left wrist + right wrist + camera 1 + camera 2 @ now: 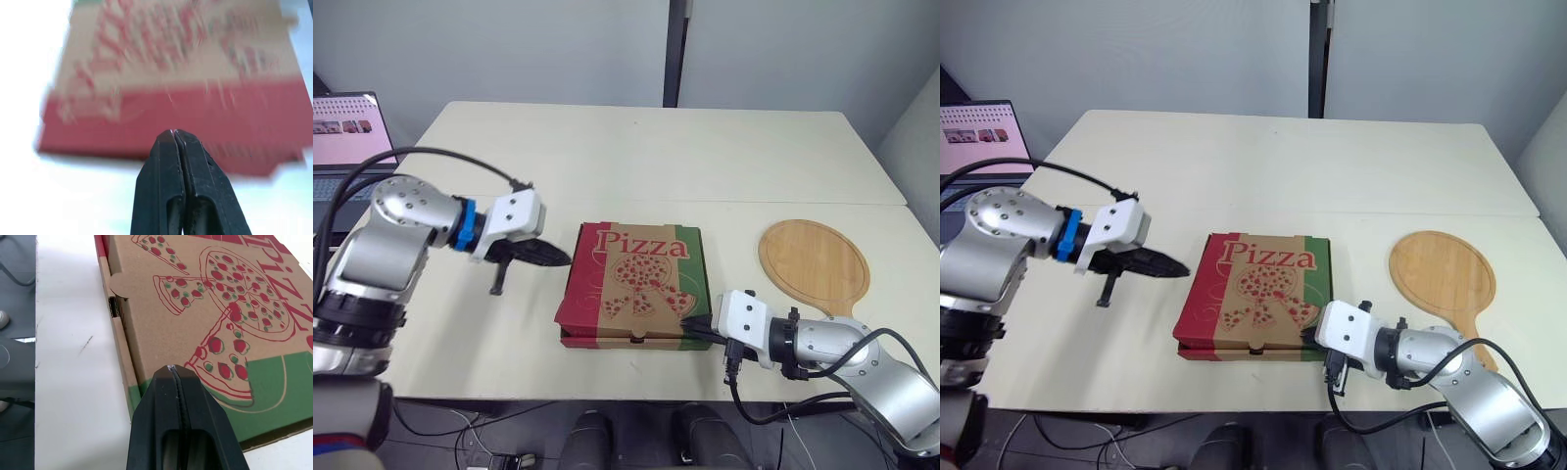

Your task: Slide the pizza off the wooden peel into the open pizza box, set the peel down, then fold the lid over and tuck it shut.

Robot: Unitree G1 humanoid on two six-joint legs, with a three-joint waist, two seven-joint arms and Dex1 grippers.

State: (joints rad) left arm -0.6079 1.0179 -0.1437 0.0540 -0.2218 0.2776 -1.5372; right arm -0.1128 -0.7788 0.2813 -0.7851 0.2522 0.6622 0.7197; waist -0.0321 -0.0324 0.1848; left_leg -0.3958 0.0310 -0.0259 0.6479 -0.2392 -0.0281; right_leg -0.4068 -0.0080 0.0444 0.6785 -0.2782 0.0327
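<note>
The pizza box [636,284] lies closed on the table, its lid printed with "Pizza" and a red and green border. The round wooden peel [814,264] lies bare on the table to the box's right. My left gripper [562,259] is shut and empty, its tip just off the box's left edge, which fills the left wrist view [171,107]. My right gripper [697,326] is shut and empty, its tip at the box's front right corner [195,396]. The front tab [117,286] of the lid sits over the front wall.
The cream table [636,157] stretches far behind the box. A laptop [347,132] with a lit screen stands off the table's back left corner. A seam [783,201] crosses the table behind the peel.
</note>
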